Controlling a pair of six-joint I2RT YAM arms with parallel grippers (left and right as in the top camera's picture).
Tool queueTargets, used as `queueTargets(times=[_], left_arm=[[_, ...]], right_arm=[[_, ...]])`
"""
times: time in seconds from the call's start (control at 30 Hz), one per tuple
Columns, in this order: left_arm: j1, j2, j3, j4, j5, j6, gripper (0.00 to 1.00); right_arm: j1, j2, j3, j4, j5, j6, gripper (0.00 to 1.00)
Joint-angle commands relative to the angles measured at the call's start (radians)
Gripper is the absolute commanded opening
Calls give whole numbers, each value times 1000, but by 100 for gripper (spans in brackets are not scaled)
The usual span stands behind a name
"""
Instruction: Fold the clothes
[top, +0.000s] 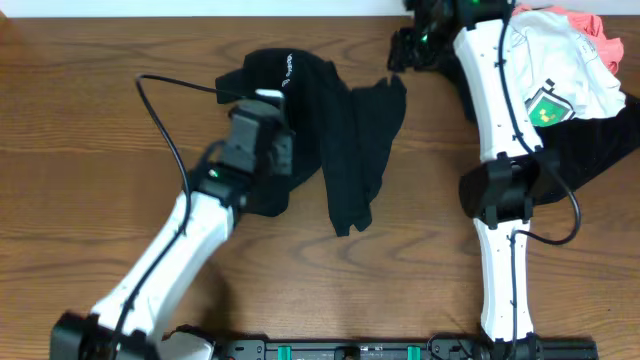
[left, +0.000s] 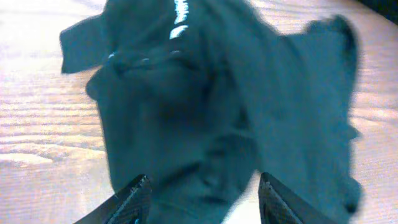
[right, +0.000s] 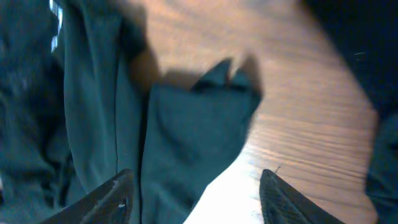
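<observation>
Not much to actually read here, tbh. The black shirt (top: 340, 130) has a short strip of white lettering (top: 285, 68) up near the neck, but from overhead it's way too tiny. In the left wrist view it's blurred and cut off at the top edge, so I can't make out a single letter. The white shirt (top: 560, 50) has a green shield-shaped print (top: 547, 108) with a couple of lighter spots in it, no legible words there either. No numbers or brand names I can make out.

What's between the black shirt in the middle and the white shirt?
Overhead, the right arm stands between the black shirt and white shirt, over bare wood table.
</observation>
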Motion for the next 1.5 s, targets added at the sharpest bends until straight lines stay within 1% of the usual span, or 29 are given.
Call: queueTargets(times=[0.0,0.13,0.27,0.33,0.47,0.53,0.73,0.83,0.93,1.0,1.07,1.13,1.2,1.3,1.33,1.47], left_arm=[[110,77,5,36,186,31,56],[174,176,5,72,337,39,55],[182,264,5,113,399,49,55],[181,294,5,129,403,50,55],[182,341,5,137,399,49,55],[182,357,5,137,399,49,55],[182,375,5,137,370,49,55],[182,377,5,137,340,50,55],[182,377,1,137,338,50,55],[182,378,-5,136,338,50,55],[182,379,-11,137,338,50,55],[182,379,-16,136,326,53,54],[182,379,-17,132,316,53,55],[182,379,-17,132,316,53,54],[182,379,-17,129,316,53,50],[182,379,-17,106,315,59,42]], right_arm=[[77,4,-62,5,-55,-126,63],[140,4,-159,32,-55,-155,58],[192,4,-244,34,-54,-163,53],[215,4,-268,26,-19,-161,53],[242,4,-315,23,80,-97,53],[246,4,-338,28,112,-62,51],[263,4,-383,42,103,-46,47],[291,4,-402,51,120,-49,47],[307,4,-420,73,140,-45,51],[314,4,-443,89,140,-40,50],[316,4,-464,101,139,-32,46],[316,4,-487,120,140,-26,40],[316,4,-506,137,140,-18,27],[313,4,-513,151,140,5,4],[311,3,-512,156,140,12,1],[293,-5,-477,150,137,15,1]])
